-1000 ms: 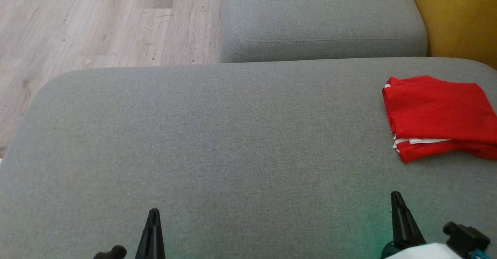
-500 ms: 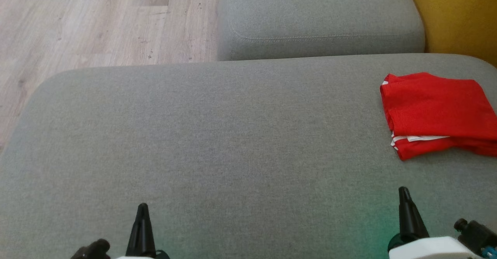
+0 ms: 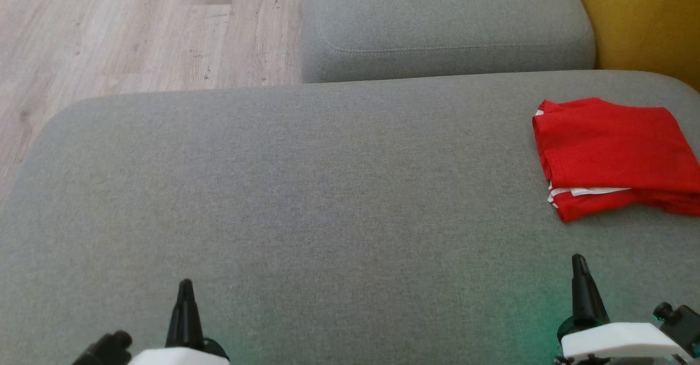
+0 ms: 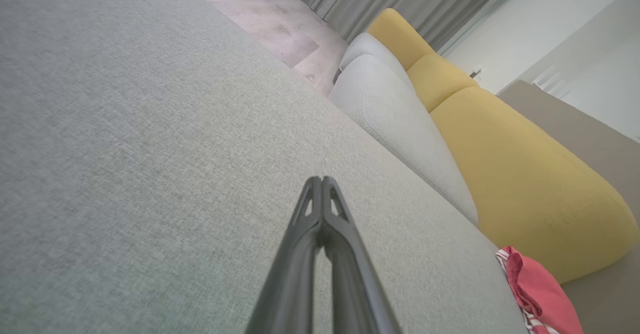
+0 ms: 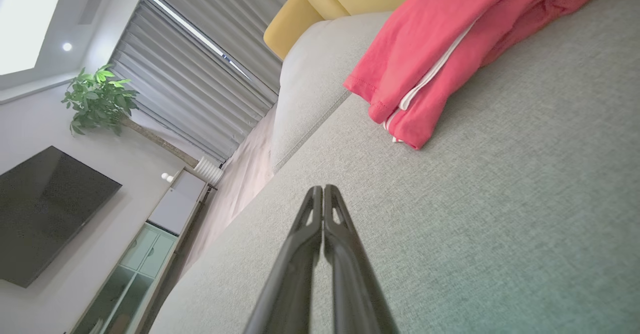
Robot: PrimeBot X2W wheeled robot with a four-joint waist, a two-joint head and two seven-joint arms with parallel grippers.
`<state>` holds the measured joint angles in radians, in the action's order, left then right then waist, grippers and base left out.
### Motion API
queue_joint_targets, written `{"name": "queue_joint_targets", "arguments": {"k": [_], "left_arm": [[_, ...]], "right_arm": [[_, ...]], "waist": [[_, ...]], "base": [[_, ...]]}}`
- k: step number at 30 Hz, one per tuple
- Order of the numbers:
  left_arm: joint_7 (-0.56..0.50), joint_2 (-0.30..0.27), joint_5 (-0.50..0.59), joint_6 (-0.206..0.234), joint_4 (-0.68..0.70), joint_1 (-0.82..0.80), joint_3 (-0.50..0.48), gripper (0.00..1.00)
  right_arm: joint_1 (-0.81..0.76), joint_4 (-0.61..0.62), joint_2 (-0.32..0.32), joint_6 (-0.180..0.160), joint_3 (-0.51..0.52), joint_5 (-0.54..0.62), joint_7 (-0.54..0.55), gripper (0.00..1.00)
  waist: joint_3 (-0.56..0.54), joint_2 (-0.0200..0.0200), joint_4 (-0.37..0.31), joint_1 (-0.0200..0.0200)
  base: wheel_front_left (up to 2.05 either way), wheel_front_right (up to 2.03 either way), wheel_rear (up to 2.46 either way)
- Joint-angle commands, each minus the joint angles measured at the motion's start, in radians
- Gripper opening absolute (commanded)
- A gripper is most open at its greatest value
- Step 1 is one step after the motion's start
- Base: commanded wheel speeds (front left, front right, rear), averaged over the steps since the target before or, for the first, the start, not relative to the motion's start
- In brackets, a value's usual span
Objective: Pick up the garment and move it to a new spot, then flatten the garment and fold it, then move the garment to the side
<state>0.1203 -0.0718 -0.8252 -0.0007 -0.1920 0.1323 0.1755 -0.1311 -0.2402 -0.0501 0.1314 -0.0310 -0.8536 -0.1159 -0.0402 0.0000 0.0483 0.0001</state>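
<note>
A folded red garment with white trim lies at the right edge of the grey sofa cushion. The right wrist view has the garment ahead and to the upper right, and in the left wrist view the garment is a red corner at the lower right. My right gripper is shut and empty, hovering near the cushion's front, a short way in front of the garment. My left gripper is shut and empty at the lower left, far from the garment. Both pairs of fingers meet at their tips.
A second grey cushion lies beyond the first, with a yellow sofa section at the upper right. Wooden floor is at the upper left. The right wrist view takes in a television, a plant and curtains.
The camera has tilted, so the whole scene has slid slightly up and left. Both arms have come further into the picture at the bottom, and the left fingertip has shifted left.
</note>
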Motion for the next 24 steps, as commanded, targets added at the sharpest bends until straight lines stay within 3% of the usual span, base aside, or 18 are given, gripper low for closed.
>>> {"name": "queue_joint_targets", "arguments": {"k": [1,24], "left_arm": [[-0.006,-0.011,-0.029,-0.008,0.025,-0.058,-0.032,0.0],[-0.072,-0.013,-0.314,-0.052,-0.002,-0.121,-0.105,0.0]], "right_arm": [[0.064,0.027,-0.023,0.0,-0.003,-0.03,0.006,0.0],[0.125,0.017,-0.026,0.0,0.034,-0.302,0.073,0.0]], "waist": [[0.001,0.0,-0.001,-0.0001],[0.016,0.0,-0.018,-0.0001]], "base": [[0.0,0.0,0.0],[0.0,0.0,0.0]]}}
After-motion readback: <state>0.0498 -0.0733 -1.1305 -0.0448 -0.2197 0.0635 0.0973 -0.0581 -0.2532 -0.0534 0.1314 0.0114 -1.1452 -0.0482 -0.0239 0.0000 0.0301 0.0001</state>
